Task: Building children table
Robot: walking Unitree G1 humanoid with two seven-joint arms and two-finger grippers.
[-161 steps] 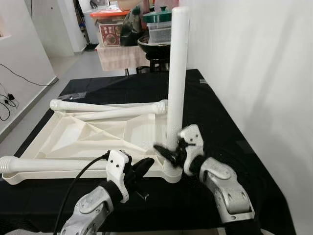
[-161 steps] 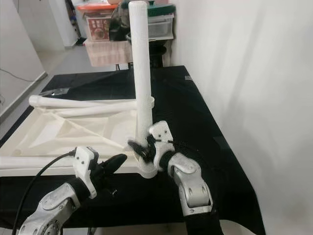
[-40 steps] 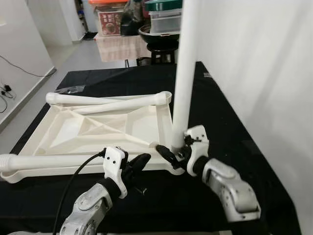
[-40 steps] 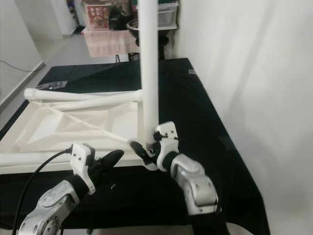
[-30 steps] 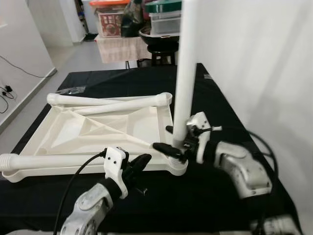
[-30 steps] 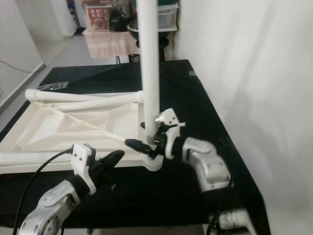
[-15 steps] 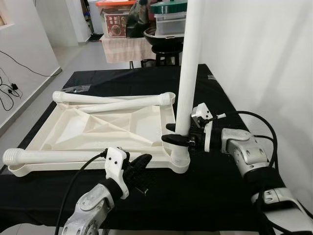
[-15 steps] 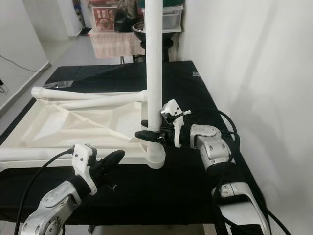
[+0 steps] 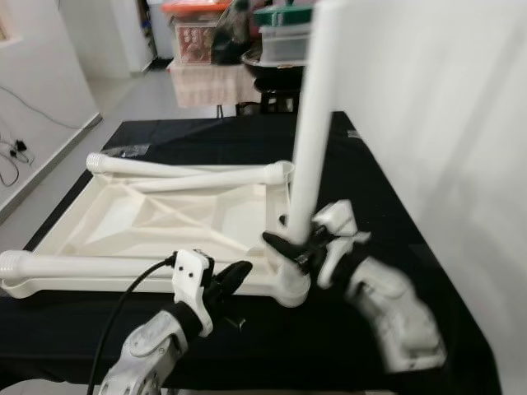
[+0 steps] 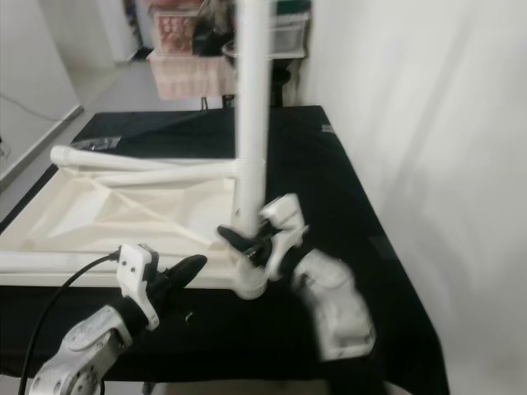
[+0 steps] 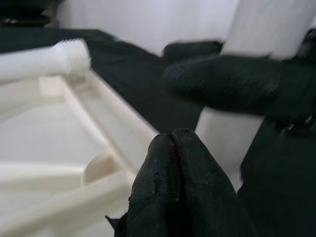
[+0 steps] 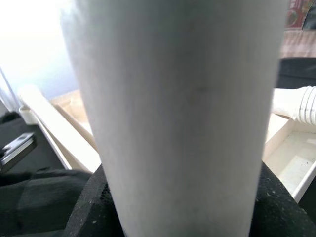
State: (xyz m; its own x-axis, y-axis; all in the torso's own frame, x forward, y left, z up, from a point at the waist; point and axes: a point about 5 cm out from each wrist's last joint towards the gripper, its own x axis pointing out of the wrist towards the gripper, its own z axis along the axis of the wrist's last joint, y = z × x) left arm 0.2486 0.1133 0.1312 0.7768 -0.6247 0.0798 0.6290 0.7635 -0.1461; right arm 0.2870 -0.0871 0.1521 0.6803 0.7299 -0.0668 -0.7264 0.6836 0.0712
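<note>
Right wrist view shows the leg [image 12: 177,113] pressed between the right gripper's two black fingers [image 12: 44,197], one on each side of the white tube, so the right gripper [image 9: 298,245] is clamped on it low down, just above the corner socket [image 9: 290,284] of the tabletop [image 9: 156,226]. The leg stands nearly upright, its long axis vertical, its foot in that socket and its top running out past the upper edge of the head views. The picture is blurred around this arm.

Beside those fingers, on the robot's left, the left gripper [image 9: 230,278] hovers at the tabletop's near edge with its fingers [image 11: 182,197] pressed together and holding nothing; whether they touch the plastic cannot be told. Ahead of their tips stand the leg's base and the right gripper's fingers around it.

The tabletop lies upside down on a black cloth [image 9: 362,197]. Three more legs lie on it, long axes level: one [image 9: 90,265] along the near edge, two [image 9: 206,179] along the far edge.
</note>
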